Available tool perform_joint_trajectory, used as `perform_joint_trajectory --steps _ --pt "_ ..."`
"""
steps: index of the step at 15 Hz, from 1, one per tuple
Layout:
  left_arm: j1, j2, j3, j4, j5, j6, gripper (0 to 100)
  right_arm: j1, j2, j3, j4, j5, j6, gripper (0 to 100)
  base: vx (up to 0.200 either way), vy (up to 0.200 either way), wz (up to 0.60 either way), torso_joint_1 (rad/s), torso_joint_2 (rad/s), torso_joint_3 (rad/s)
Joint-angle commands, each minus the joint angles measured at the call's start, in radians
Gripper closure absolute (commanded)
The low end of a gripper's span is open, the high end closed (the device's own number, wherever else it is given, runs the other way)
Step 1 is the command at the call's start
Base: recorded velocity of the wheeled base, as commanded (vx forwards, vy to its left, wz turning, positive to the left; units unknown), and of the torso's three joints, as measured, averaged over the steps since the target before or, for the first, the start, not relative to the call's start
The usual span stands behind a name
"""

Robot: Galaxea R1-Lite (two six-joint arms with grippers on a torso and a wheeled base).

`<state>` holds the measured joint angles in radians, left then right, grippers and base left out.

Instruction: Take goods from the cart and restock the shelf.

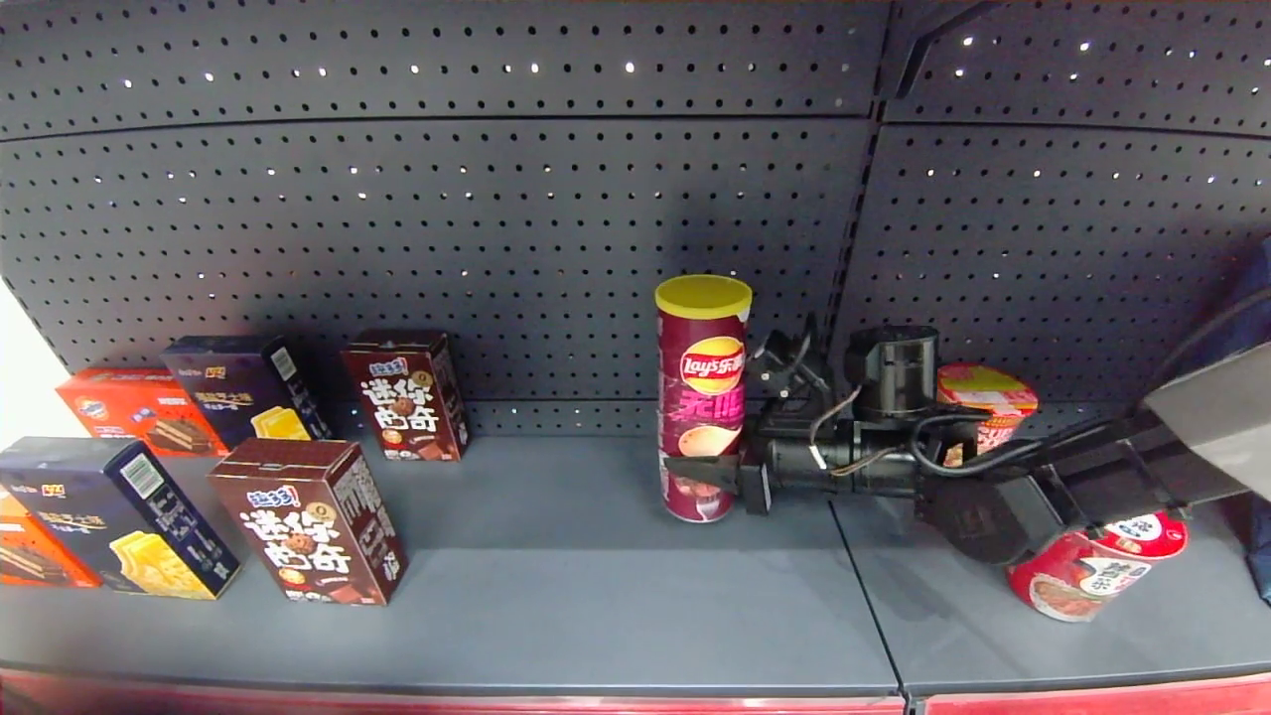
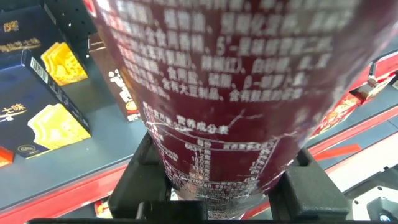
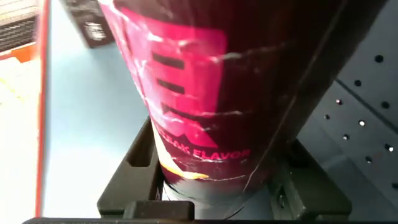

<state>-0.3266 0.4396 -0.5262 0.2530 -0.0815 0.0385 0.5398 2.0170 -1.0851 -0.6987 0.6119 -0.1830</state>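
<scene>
— Where's the chip can [image 1: 702,397]?
— Upright on the shelf [image 1: 556,566], close to the pegboard back. The right gripper [image 1: 701,477] is clamped round its lower body, a finger on each side.
— Sensible hold?
— I'd say so. It looks like a light, glossy cardboard tube that is easily dented, so grip low and squeeze gently.
— Anything inside?
— The yellow lid [image 1: 703,294] is on, so I can't see.
— And the other arm?
— The left gripper [image 2: 217,186] grasps a second can [image 2: 211,93], also near one end.
— Neighbours?
— Biscuit boxes [image 1: 405,394] stand well to the robot's left of the chip can. Two sealed noodle cups [image 1: 993,392] sit to its right, and both are upright.
</scene>
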Motion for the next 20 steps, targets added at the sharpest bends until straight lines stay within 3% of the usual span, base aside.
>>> perform_joint_trajectory --steps 1,5,10,14,20 --pt "0.0 -0.01 -0.006 0.0 0.0 0.0 100 0.022 -0.181 0.123 -0.004 -0.035 -0.001 100 0.0 0.0 0.0 0.0 0.0 0.0" --pt "0.0 0.001 -0.014 -0.001 0.002 0.0 100 0.071 -0.32 0.297 -0.038 -0.089 0.011 100 0.0 0.0 0.0 0.0 0.0 0.0" --pt "0.001 -0.002 0.017 0.0 0.019 -0.002 100 0.081 -0.337 0.513 -0.257 -0.103 0.053 100 0.0 0.0 0.0 0.0 0.0 0.0" --pt "0.003 -0.004 0.025 -0.001 0.051 -0.002 100 0.101 -0.235 0.596 -0.482 -0.116 0.112 100 0.0 0.0 0.0 0.0 0.0 0.0" --pt "0.008 -0.005 0.028 0.0 0.068 -0.002 100 0.106 -0.126 0.613 -0.576 -0.115 0.109 100 0.0 0.0 0.0 0.0 0.0 0.0"
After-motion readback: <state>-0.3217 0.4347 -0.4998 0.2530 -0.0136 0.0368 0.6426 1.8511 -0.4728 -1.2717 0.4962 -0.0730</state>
